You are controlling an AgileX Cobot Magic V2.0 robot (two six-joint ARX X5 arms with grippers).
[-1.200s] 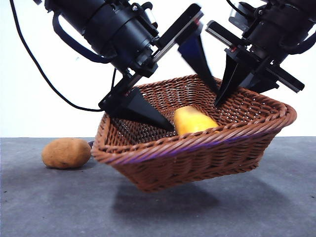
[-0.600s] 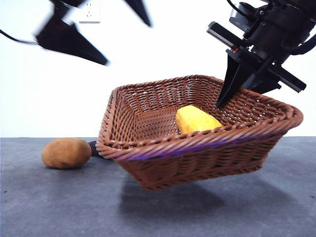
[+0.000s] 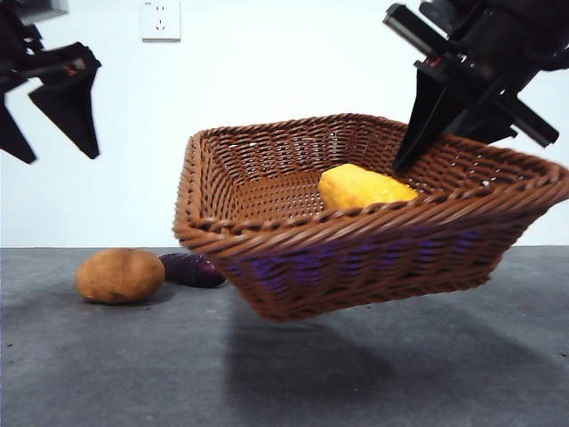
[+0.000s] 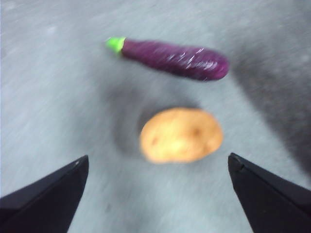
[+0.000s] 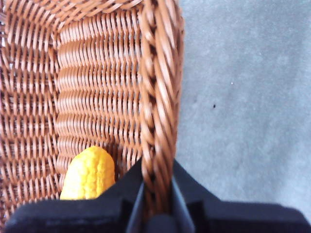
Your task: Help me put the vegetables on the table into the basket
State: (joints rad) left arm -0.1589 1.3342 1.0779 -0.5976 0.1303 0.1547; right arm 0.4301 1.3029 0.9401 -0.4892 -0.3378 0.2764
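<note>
Wicker basket [image 3: 356, 258]: nearest, held tilted off the tabletop [image 3: 107, 374], corn [image 3: 364, 187] inside.
Right end effector [image 5: 156, 194]: clamped on the basket's rim.
Left end effector [image 4: 155, 194]: jaws apart, hovering above the potato [image 4: 181, 134].
Potato: brown, oval, long axis across the jaws.
Eggplant [image 4: 172, 57]: glossy purple, just beyond, parallel.

lab bench | bare white wall [image 3: 293, 62] | wall socket [image 3: 160, 20] | grey table [image 3: 107, 365]
</note>
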